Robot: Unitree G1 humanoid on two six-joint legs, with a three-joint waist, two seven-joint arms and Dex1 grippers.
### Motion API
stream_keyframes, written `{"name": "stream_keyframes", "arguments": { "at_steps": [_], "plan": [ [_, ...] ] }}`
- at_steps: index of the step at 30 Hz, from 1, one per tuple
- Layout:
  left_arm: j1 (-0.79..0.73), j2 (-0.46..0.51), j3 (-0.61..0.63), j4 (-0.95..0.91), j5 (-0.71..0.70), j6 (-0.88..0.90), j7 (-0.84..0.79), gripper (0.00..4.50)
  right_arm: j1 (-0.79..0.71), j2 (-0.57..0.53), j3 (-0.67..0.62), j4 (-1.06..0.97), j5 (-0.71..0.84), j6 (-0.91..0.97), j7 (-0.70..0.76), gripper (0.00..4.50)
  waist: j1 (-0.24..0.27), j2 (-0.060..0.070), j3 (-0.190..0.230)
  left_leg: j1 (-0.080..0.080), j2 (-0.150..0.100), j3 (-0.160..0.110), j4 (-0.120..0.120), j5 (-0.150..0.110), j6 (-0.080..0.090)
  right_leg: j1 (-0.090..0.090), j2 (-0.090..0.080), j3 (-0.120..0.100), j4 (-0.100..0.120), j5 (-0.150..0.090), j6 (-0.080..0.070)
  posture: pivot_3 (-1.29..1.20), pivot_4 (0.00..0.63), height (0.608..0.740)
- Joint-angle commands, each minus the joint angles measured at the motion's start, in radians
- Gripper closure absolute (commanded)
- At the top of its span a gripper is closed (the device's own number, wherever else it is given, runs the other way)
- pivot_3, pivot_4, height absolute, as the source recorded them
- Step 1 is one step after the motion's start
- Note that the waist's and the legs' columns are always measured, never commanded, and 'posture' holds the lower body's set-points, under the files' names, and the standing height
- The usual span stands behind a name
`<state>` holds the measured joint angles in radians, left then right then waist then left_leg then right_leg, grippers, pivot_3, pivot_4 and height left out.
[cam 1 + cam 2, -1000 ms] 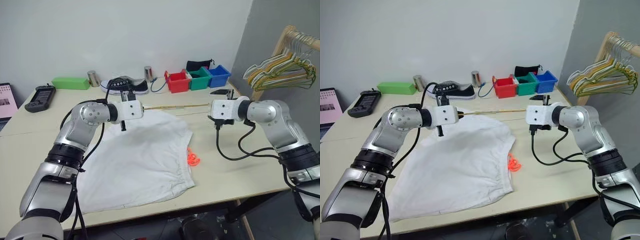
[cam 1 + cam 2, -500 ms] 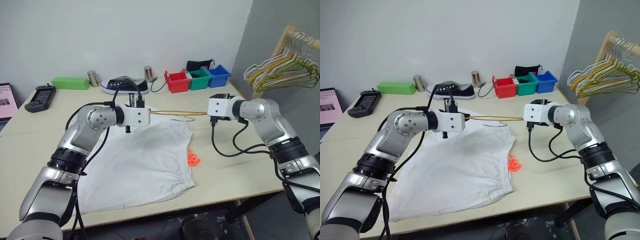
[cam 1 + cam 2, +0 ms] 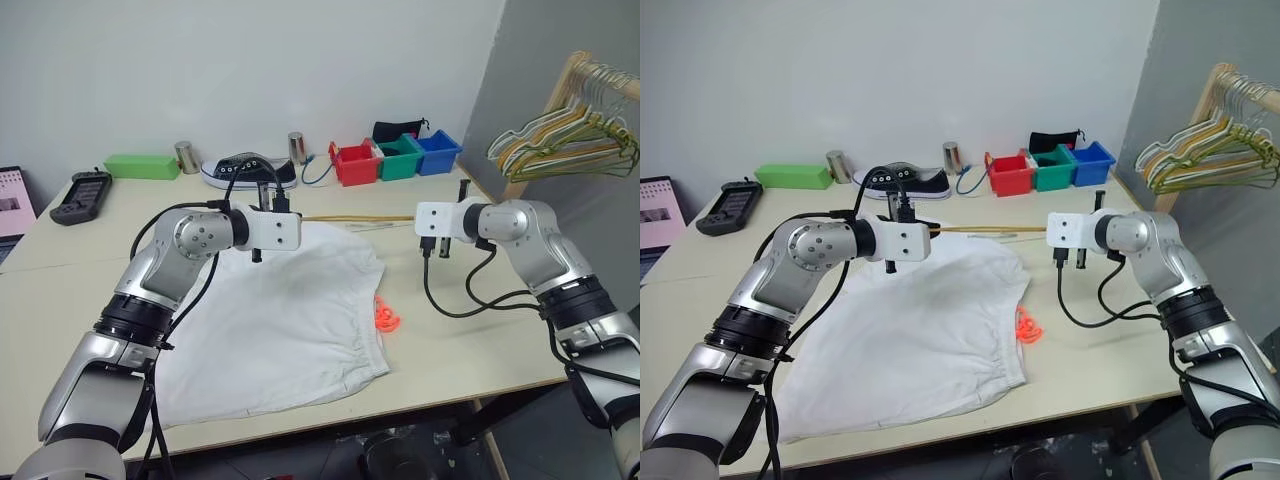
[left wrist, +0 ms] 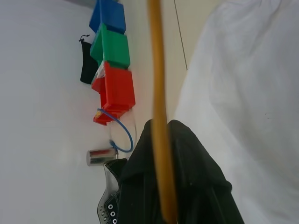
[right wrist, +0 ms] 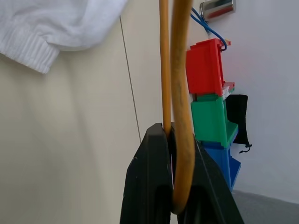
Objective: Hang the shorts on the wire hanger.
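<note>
The wire hanger (image 3: 352, 218) is clamped at both ends: left gripper (image 3: 278, 203) on 1 corner, right gripper (image 5: 174, 184) on the other, so it is held level above the table (image 3: 470, 330), spanning the far edge of the shorts (image 3: 275, 320). The shorts are spread flat beneath, orange drawstring (image 3: 386, 316) trailing out. Judged: being handed over to the right gripper. The right wrist view reveals 2 wire runs pinched at the bend; the head views cannot resolve that.

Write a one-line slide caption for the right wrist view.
Right gripper shut on the end bend of the yellow wire hanger, above the table beside the white shorts.
</note>
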<state>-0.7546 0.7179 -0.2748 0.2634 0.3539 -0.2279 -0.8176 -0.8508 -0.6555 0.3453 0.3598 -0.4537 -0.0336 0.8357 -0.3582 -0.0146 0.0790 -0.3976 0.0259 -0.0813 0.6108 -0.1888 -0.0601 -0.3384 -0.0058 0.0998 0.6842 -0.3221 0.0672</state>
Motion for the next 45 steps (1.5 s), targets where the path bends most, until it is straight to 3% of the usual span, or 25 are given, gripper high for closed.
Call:
{"name": "stream_keyframes", "arguments": {
  "at_steps": [1, 3, 5, 13, 21, 27, 34, 40, 45],
  "plan": [
    [-0.045, 0.004, 0.010, -0.002, 0.007, -0.048, 0.019, 4.50, -0.009, -0.019, -0.019, -0.049, 0.001, -0.003, 0.004, 4.46, 0.000, 0.000, 0.000, 0.000, 0.000, 0.000, 0.000, 0.000, 0.000, 0.000, 0.000, 0.000, 0.000, 0.000, 0.000, -0.25, 0.000, 0.740],
    [-0.045, -0.001, 0.021, 0.004, -0.017, -0.052, 0.010, 3.94, -0.002, -0.018, -0.019, -0.058, 0.004, 0.002, 0.007, 4.50, 0.000, 0.000, 0.000, 0.000, 0.000, 0.000, 0.000, 0.000, 0.000, 0.000, 0.000, 0.000, 0.000, 0.000, 0.000, -0.25, 0.000, 0.740],
    [-0.045, -0.010, 0.054, 0.010, -0.072, -0.053, 0.004, 3.68, 0.015, -0.017, -0.026, -0.078, 0.021, 0.024, 0.028, 4.50, 0.000, 0.000, 0.000, 0.000, 0.000, 0.000, 0.000, 0.000, 0.000, 0.000, 0.000, 0.000, 0.000, 0.000, 0.000, -0.25, 0.003, 0.740],
    [0.007, -0.023, 0.163, -0.082, -0.359, 0.022, -0.109, 1.89, 0.071, -0.045, -0.055, -0.118, 0.115, 0.118, 0.153, 4.50, 0.000, 0.000, 0.000, 0.000, 0.000, 0.000, 0.000, 0.000, 0.000, 0.000, 0.000, -0.001, 0.000, 0.000, 0.000, -0.24, 0.013, 0.740],
    [0.231, 0.043, 0.266, -0.385, -0.653, 0.441, -0.217, 0.07, 0.175, -0.138, -0.113, -0.189, 0.346, 0.528, 0.449, 4.50, 0.010, 0.000, 0.000, 0.001, 0.001, -0.001, 0.000, 0.000, 0.000, 0.001, 0.000, -0.001, 0.000, 0.000, 0.000, -0.23, 0.025, 0.740],
    [0.515, 0.100, 0.357, -0.652, -0.865, 0.764, -0.192, 0.01, 0.304, -0.354, -0.111, -0.308, 0.580, 0.946, 0.742, 4.50, 0.033, 0.003, 0.001, 0.002, 0.002, 0.000, 0.000, 0.000, 0.000, 0.002, 0.001, 0.000, -0.001, -0.001, -0.001, -0.22, 0.046, 0.740],
    [0.747, 0.097, 0.419, -0.838, -0.938, 0.877, -0.117, 0.01, 0.547, -0.568, -0.137, -0.487, 1.001, 1.368, 0.778, 4.50, 0.063, -0.002, 0.006, 0.003, 0.002, 0.001, 0.000, -0.001, 0.000, 0.003, 0.001, 0.000, -0.002, -0.006, -0.009, -0.20, 0.062, 0.740],
    [0.799, 0.097, 0.455, -0.905, -0.980, 0.921, -0.071, 0.01, 0.765, -0.568, -0.263, -0.560, 1.152, 1.486, 0.661, 4.50, 0.088, -0.008, 0.020, 0.005, 0.003, 0.002, 0.000, -0.001, 0.000, 0.002, 0.001, 0.001, -0.003, -0.007, -0.010, -0.18, 0.071, 0.740],
    [0.810, 0.108, 0.461, -0.920, -0.995, 0.933, -0.063, 0.01, 0.804, -0.511, -0.360, -0.524, 1.206, 1.533, 0.562, 4.50, 0.099, -0.010, 0.024, 0.005, 0.003, 0.003, 0.000, -0.001, -0.001, -0.002, 0.001, 0.002, -0.004, -0.007, -0.010, -0.19, 0.070, 0.740]
  ]
}}
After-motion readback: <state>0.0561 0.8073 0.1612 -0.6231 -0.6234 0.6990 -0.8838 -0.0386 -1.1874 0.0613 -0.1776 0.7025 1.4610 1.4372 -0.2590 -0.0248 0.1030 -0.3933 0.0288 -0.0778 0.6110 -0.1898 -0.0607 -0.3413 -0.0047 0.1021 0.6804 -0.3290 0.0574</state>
